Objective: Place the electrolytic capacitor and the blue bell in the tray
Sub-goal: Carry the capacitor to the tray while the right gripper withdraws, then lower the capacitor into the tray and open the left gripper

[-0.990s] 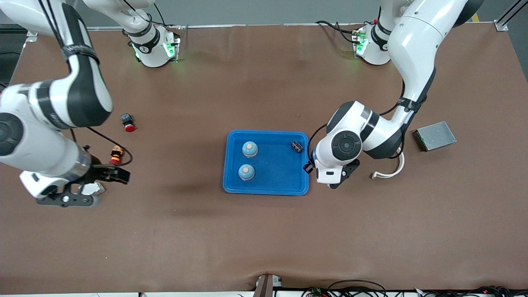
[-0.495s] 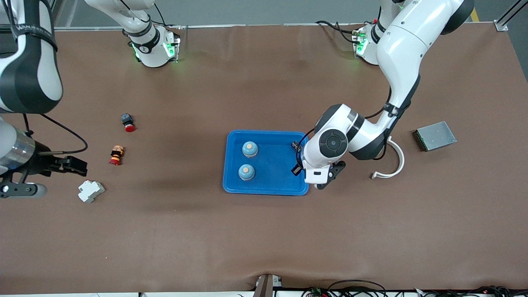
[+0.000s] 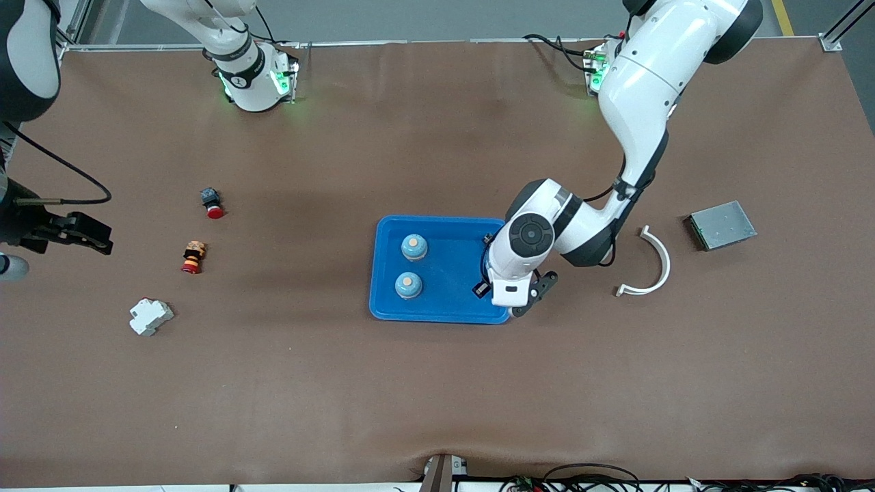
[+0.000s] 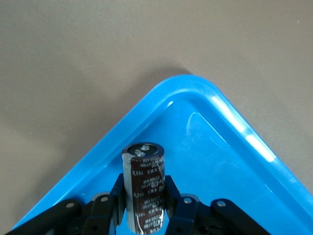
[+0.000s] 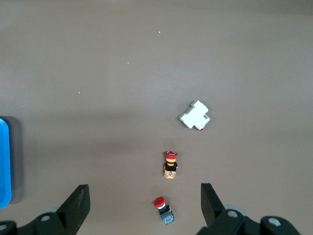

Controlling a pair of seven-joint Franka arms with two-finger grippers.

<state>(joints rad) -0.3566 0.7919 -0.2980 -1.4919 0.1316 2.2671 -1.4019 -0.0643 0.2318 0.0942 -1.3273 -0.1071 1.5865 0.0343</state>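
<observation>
Where the left gripper (image 4: 142, 208) sits at the bottom centre of the left wrist view, its dark fingers (image 4: 117, 196) are clamped on the electrolytic capacitor (image 4: 143, 183); this is a dark brown cylinder with pale printed lettering down its sleeve and a black end bearing two small silvery terminals; it stands up between the fingers, over the rounded corner of the bright-blue tray (image 4: 215, 147), inside the raised rim. In the front view the same gripper (image 3: 509, 290) shows at frame centre, just right of middle, over the tray (image 3: 448, 311) at its lower right corner; the capacitor is hidden there by the wrist, so only the wrist camera shows it. The front view alone shows two blue bells (image 3: 414, 247) (image 3: 408, 285) with pale tops in the tray; to the right lie a white curved strip (image 3: 653, 263) and a grey metal plate (image 3: 721, 225). The right gripper (image 5: 144, 203) hangs spread wide and empty at the bottom of its wrist view, over bare brown table; above it in that frame are two red-capped push buttons (image 5: 163, 209) (image 5: 170, 164) and a white block (image 5: 195, 115).
</observation>
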